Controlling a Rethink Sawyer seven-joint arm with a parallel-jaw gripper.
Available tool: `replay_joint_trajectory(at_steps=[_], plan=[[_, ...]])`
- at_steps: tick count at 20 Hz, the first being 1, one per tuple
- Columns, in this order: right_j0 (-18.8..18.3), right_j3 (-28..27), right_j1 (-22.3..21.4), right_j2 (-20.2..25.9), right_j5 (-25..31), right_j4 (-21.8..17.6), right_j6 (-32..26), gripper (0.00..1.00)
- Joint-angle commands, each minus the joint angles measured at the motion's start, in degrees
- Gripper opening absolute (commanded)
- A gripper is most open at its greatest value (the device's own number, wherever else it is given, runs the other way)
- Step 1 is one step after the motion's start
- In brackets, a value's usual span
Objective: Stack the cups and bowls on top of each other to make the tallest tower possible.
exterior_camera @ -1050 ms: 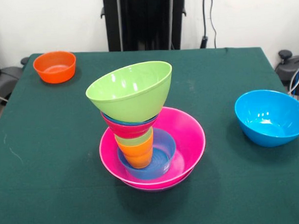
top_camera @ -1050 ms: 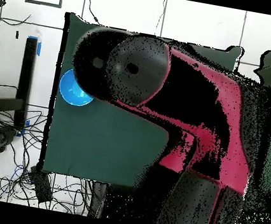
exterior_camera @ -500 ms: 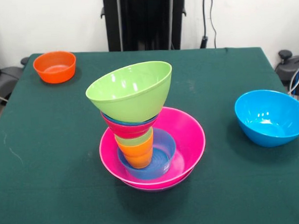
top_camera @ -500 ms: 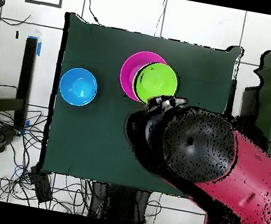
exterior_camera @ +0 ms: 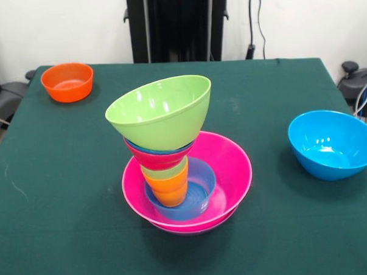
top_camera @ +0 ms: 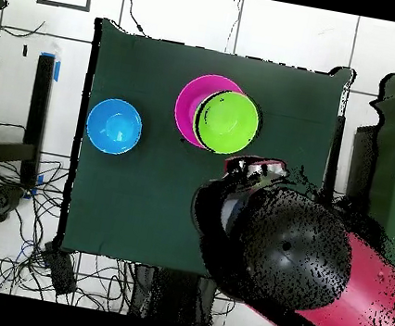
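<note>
Tower (exterior_camera: 176, 168): lime green bowl (exterior_camera: 161, 117) tilted on top, pink bowl (exterior_camera: 230, 166) at base, mid-table; just beyond gripper (top_camera: 255, 167), apart from it; finger state cannot be told; sky-blue bowl (exterior_camera: 333, 143) well apart

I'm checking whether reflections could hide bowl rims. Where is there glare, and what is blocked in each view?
Front view: white highlights sit inside the lime green bowl and the sky-blue bowl, rims still clear; soft shadow under the pink bowl. Overhead view: the arm covers the table's lower right part; the orange bowl is hidden there.
</note>
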Motion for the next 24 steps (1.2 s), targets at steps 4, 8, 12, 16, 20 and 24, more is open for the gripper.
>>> replay_joint_trajectory(at_steps=[4,8,12,16,20,24], plan=[[-0.1,14.9,3.7,6.6,-12.4,-0.5,-6.2,1.0],[-1.2,15.2,4.6,8.1,-14.1,-0.3,-6.9,1.0],[-2.2,15.9,4.9,9.0,-15.7,-0.2,-7.0,1.0],[-4.2,17.0,5.4,10.9,-18.9,0.0,-8.4,1.0],[-5.7,17.7,5.5,12.3,-20.9,-0.7,-8.3,1.0],[-7.1,18.7,6.0,13.9,-23.5,-0.9,-8.3,1.0]])
